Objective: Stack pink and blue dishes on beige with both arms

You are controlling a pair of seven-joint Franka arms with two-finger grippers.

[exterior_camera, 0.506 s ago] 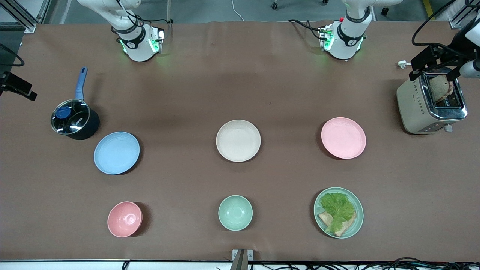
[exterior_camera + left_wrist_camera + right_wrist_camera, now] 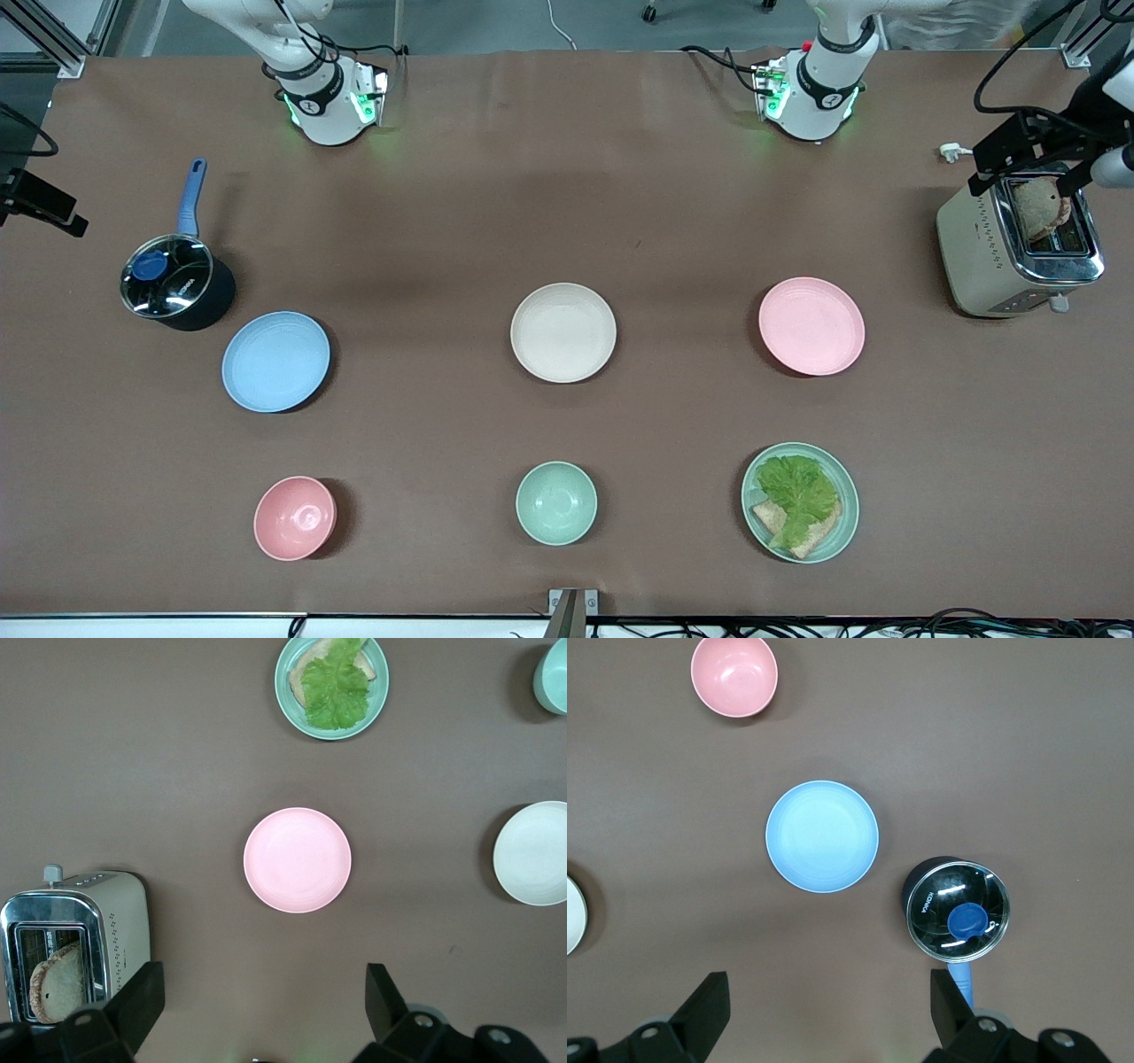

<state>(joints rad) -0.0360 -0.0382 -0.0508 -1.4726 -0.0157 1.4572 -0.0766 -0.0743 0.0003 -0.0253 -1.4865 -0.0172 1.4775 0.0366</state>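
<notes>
The pale pink plate (image 2: 811,325) lies toward the left arm's end of the table. The light blue plate (image 2: 275,361) lies toward the right arm's end. Between them sits the cream-beige plate (image 2: 563,332), with nothing on it. My left gripper (image 2: 261,992) hangs high above the table, open and empty, over the cloth between its base and the pink plate (image 2: 297,859). My right gripper (image 2: 828,997) is just as high, open and empty, over the cloth by the blue plate (image 2: 822,835). The beige plate (image 2: 534,853) also shows at the edge of the left wrist view.
A toaster (image 2: 1019,244) holding bread stands at the left arm's end. A lidded saucepan (image 2: 175,283) with a blue handle sits beside the blue plate. Nearer the camera are a pink bowl (image 2: 295,517), a mint bowl (image 2: 556,502) and a mint plate (image 2: 841,535) with lettuce and bread.
The left arm's hand has shifted slightly above the toaster in the front view. The plates and bowls have not moved.
</notes>
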